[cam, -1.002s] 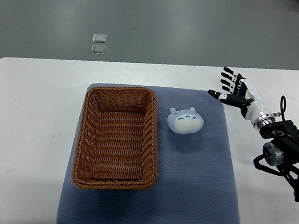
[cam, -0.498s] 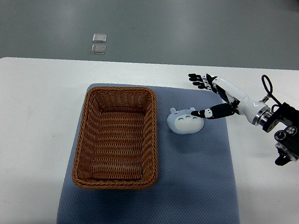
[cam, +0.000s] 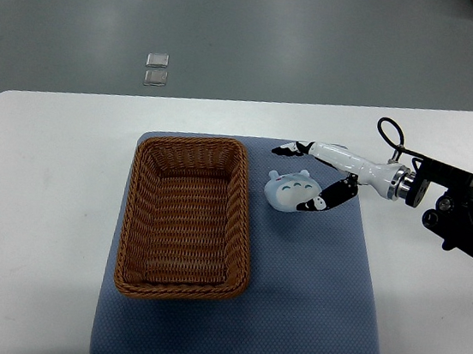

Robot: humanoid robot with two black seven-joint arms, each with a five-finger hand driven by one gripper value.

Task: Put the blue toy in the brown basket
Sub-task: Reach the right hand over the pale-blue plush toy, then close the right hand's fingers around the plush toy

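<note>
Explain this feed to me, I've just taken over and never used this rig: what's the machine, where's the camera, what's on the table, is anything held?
One camera looks steeply down from the robot's own side. The robot's right hand reaches in from the right edge; the left arm is out of view. On the white table lies a blue mat. On it sit a brown basket, with nothing inside, and beside it the blue toy. The fingers bracket the toy, thumb on its near side, but it isn't lifted; a firm grip can't be confirmed.
</note>
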